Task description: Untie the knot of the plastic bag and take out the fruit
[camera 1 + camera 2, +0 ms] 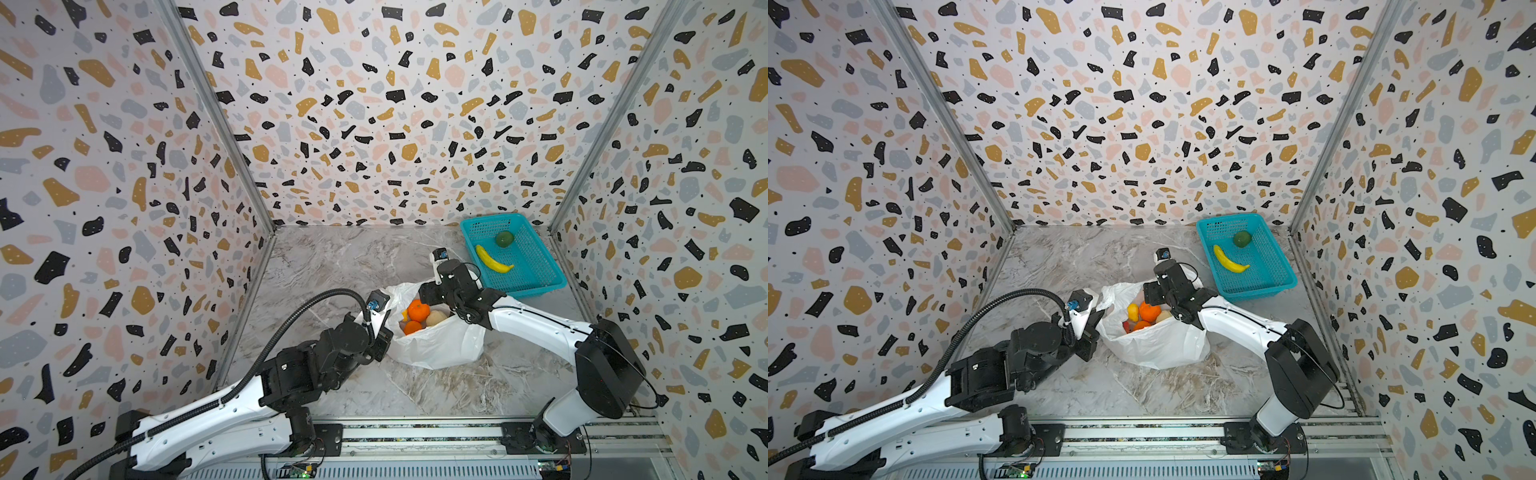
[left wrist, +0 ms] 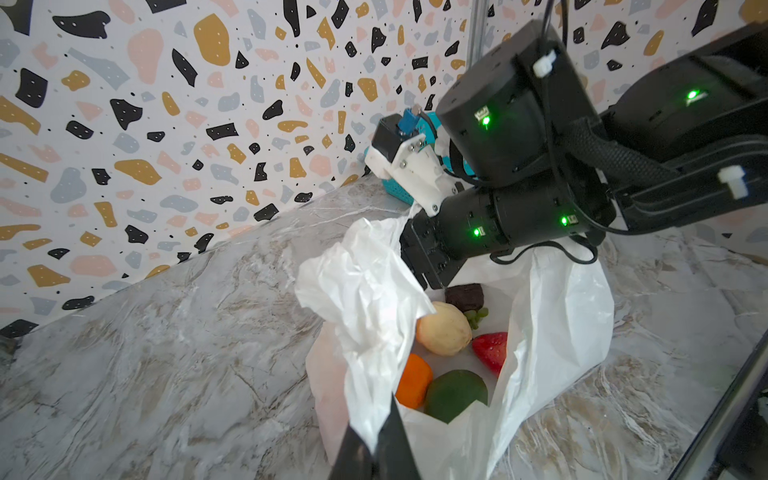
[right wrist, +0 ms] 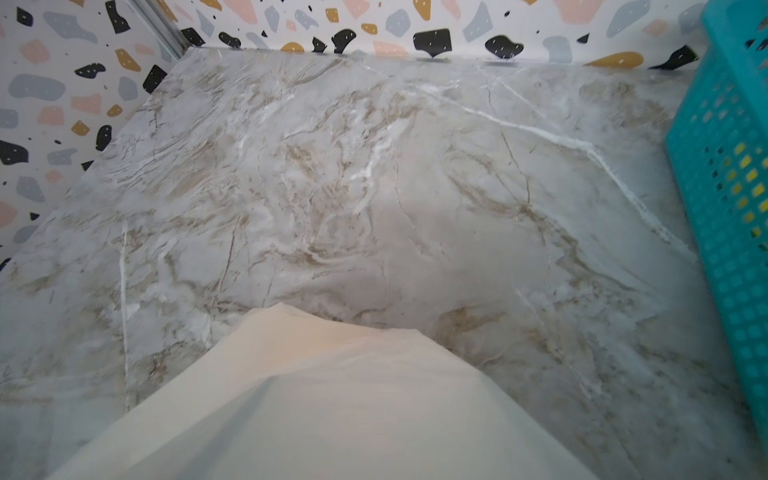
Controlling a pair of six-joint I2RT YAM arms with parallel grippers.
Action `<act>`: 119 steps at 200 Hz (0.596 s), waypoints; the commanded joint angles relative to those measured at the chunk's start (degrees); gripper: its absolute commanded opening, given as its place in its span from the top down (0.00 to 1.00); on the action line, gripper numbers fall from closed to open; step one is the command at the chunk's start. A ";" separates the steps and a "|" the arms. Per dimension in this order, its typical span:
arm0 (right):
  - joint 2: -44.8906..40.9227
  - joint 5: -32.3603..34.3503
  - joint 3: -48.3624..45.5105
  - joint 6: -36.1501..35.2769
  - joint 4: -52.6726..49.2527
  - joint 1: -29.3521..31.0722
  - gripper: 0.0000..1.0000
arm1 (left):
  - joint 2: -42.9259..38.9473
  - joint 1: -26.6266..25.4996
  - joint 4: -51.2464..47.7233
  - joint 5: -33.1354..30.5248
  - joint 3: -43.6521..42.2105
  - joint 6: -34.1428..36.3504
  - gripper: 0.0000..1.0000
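Note:
The plastic bag point(image 1: 440, 345) point(image 1: 1163, 345) stands with its mouth open mid-table; no knot shows. Inside lie fruit: two oranges point(image 1: 418, 311), a beige ball point(image 1: 436, 318), a yellow piece point(image 1: 1133, 311), a red piece point(image 2: 492, 349) and a dark green oval point(image 2: 455, 395). My left gripper point(image 2: 380, 419) point(image 1: 384, 332) is shut on the bag's near-left rim. My right gripper point(image 1: 428, 291) point(image 2: 432, 270) reaches down into the bag's mouth from the far right. White plastic point(image 3: 332, 395) covers its fingers in the right wrist view, so their spread is hidden.
A teal basket point(image 1: 536, 286) point(image 3: 731, 208) stands at the back right, holding a yellow banana point(image 1: 492, 259) and a round green ball point(image 1: 504, 239). Patterned walls close in the marble table point(image 1: 332, 266) on three sides. The arms' rail runs along the front edge.

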 commanded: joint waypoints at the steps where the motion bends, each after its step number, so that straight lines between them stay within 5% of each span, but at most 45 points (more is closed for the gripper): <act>1: -0.59 2.09 3.24 -2.80 2.42 0.19 0.26 | 1.32 -0.50 -2.16 -5.62 4.13 3.12 1.00; 69: -1.03 -0.38 3.29 -4.44 0.49 3.01 0.26 | 1.22 -0.52 -0.27 -2.25 3.62 1.59 1.00; 95: -1.68 0.14 2.25 -3.91 0.49 4.45 0.26 | 1.31 -0.46 -1.06 -3.38 5.10 -0.02 0.52; 119: -2.46 0.72 1.30 -3.31 0.58 5.19 0.26 | 2.25 -0.43 -3.43 -5.22 7.40 -1.02 0.30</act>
